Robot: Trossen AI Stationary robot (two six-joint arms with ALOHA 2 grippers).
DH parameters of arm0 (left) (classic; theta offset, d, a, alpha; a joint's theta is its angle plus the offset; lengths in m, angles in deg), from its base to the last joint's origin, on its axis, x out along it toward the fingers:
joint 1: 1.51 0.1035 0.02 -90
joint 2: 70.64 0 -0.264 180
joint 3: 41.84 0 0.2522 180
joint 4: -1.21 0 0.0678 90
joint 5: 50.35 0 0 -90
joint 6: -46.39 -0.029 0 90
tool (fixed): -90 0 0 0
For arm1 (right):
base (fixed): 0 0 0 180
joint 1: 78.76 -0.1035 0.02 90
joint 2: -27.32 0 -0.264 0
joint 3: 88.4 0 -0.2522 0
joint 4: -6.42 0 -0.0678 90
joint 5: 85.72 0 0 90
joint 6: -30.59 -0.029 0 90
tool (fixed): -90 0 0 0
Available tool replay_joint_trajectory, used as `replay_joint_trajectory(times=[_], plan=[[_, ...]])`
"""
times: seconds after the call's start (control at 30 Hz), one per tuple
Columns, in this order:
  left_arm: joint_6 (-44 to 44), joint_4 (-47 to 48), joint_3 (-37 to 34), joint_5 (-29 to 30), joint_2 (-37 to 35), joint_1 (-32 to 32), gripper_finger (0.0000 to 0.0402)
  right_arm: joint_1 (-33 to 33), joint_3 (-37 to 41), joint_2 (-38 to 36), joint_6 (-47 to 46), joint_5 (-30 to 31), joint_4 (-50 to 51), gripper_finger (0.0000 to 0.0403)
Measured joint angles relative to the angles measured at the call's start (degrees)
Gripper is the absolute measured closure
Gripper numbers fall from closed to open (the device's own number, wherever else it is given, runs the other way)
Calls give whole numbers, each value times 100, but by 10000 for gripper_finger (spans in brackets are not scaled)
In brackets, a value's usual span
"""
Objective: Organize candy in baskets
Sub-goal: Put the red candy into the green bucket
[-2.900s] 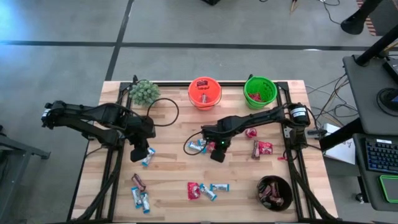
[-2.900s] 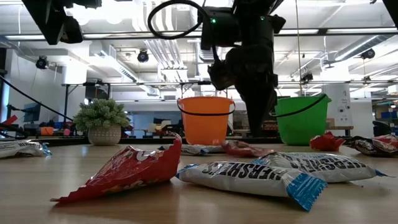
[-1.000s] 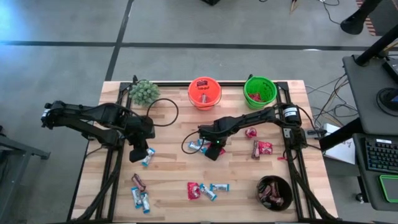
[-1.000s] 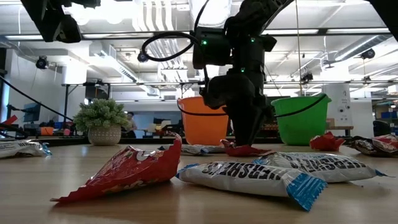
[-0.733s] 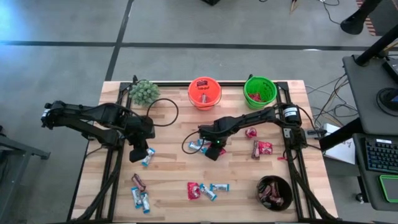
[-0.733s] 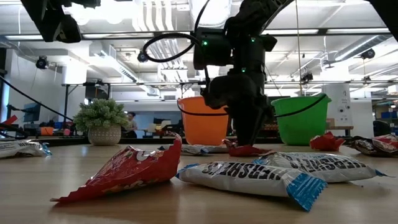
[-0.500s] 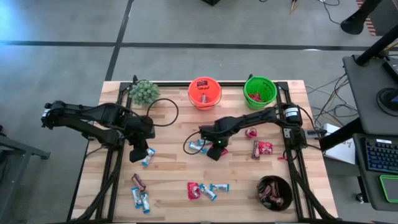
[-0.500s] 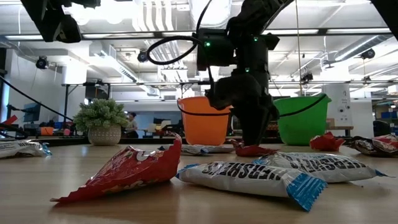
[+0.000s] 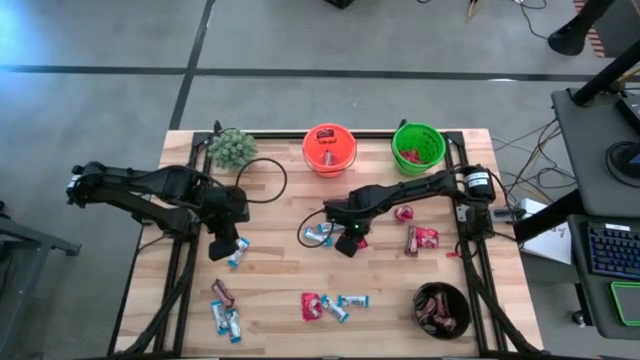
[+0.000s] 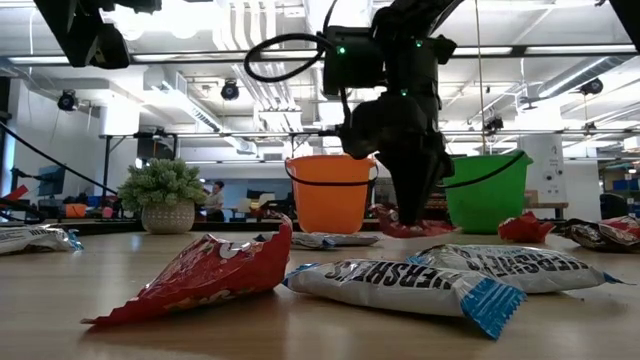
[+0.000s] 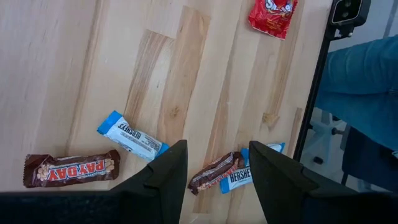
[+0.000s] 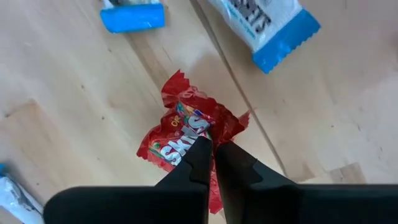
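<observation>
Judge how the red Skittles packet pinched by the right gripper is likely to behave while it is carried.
The red Skittles packet looks crinkled and soft, so it will probably flop and hang from the right gripper. It appears light, lifted clear of the table in the low view by a pinch on one part. The shiny wrapper may be slippery, so it could slide out.

Pails (image 9: 329,148) stand behind scattered candy (image 9: 324,306); bowl (image 9: 441,309) front right.

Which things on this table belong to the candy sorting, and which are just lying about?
Part of the job: red candy packet pinched by the right gripper; loose candy; orange pail; green pail; black bowl.

Lying about: small plant.
</observation>
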Motion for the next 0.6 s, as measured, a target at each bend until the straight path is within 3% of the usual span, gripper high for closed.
replay_joint_trajectory(times=[0.27,0.6], plan=[[0,-46,0,30,0,1,248,-109,-4,-161,-50,-98,148,395],[-14,-1006,2,53,16,43,224,-133,-15,-976,-398,140,125,395]])
